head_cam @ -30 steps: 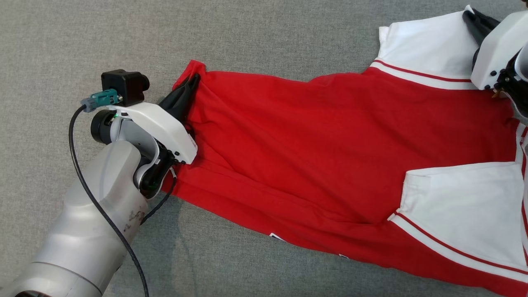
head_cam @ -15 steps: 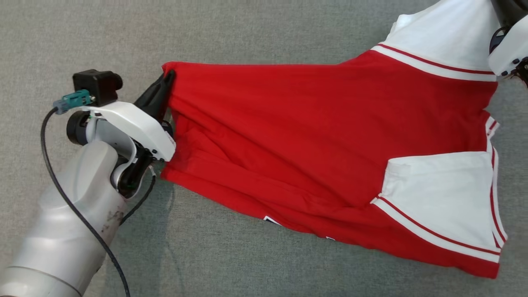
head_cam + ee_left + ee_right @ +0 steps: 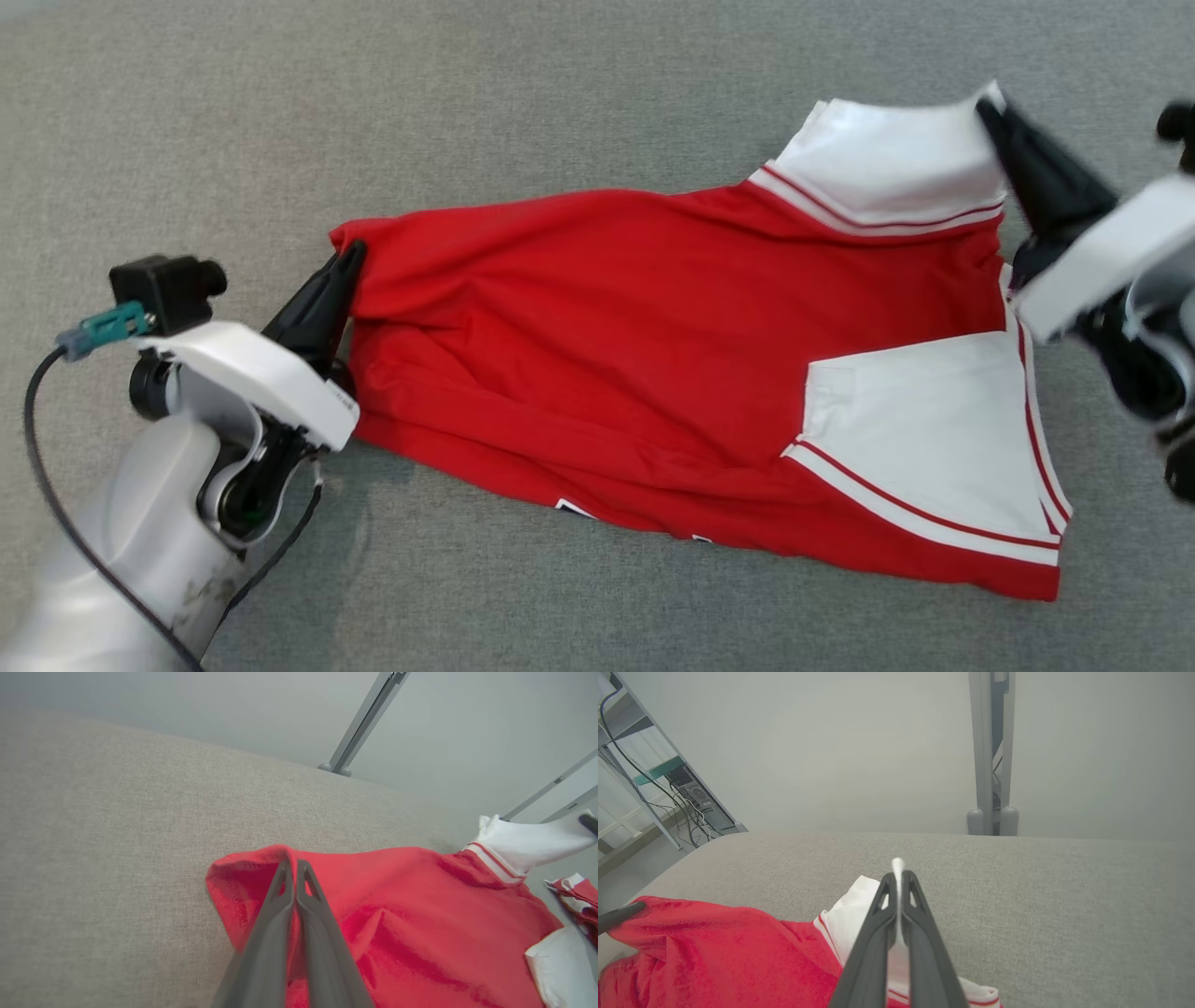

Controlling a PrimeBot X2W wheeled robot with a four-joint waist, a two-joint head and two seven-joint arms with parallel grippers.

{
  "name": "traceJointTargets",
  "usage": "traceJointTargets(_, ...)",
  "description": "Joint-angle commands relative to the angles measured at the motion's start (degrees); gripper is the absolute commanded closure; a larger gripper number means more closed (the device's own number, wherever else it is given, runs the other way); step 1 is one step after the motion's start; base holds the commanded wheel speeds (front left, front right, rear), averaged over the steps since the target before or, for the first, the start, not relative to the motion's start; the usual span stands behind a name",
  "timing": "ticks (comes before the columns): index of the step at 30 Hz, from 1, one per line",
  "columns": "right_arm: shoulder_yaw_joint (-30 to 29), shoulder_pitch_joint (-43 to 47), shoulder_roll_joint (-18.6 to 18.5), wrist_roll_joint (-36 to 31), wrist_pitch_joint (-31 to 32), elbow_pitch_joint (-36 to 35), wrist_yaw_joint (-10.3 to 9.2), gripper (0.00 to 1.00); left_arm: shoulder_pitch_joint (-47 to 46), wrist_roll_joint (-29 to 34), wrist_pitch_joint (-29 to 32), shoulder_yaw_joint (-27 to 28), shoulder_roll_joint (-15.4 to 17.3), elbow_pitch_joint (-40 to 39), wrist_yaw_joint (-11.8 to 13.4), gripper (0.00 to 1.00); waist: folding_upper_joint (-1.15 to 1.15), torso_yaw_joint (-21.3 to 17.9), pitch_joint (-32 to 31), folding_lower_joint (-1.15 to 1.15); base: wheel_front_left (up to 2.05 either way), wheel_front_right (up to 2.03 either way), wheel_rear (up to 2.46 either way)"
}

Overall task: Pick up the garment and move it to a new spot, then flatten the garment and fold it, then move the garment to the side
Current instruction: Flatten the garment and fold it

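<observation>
The garment (image 3: 635,345) is a red shirt with white, red-striped sleeves, stretched left to right over the grey fabric surface (image 3: 560,103). My left gripper (image 3: 350,257) is shut on its red hem corner at the left; the left wrist view shows the same gripper (image 3: 293,864) with the red cloth (image 3: 397,914) pinched between its fingers. At the upper right my right gripper (image 3: 991,110) is shut on the edge of the far white sleeve (image 3: 887,159), and white cloth (image 3: 859,910) shows between that gripper's (image 3: 897,875) fingers. The near white sleeve (image 3: 924,439) lies folded on the red body.
Grey cloth surface extends on all sides of the garment. Beyond its far edge stand a metal post (image 3: 990,751) and a rack with cables and a computer (image 3: 686,788) at the left. My pale left forearm (image 3: 121,569) crosses the lower left corner.
Both grippers, still holding the garment, have come toward me and up; the stretched shirt now sags with wrinkles near the surface. The head view has also shifted.
</observation>
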Motion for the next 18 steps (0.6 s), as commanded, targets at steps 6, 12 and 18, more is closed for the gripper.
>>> traceJointTargets(6,-4.0,13.5,-1.2,3.1,-2.1,-9.6,-0.02,1.0,7.7,-2.8,0.7,2.3,4.8,-9.6,3.4,1.0,0.0,-2.0,-0.7,0.0,0.0,0.0,0.0)
traceJointTargets(12,-11.5,27.2,0.1,3.1,-3.3,-17.8,-0.02,1.0,15.2,-6.3,0.7,5.8,9.3,-18.8,7.5,1.0,0.0,-4.0,-0.5,0.0,0.0,0.0,0.0)
traceJointTargets(18,-18.8,38.8,3.7,1.1,-0.7,-24.5,-0.02,1.0,21.2,-9.1,0.5,8.4,12.2,-25.1,9.8,1.0,0.0,-4.9,-0.8,0.0,0.0,0.0,0.0)
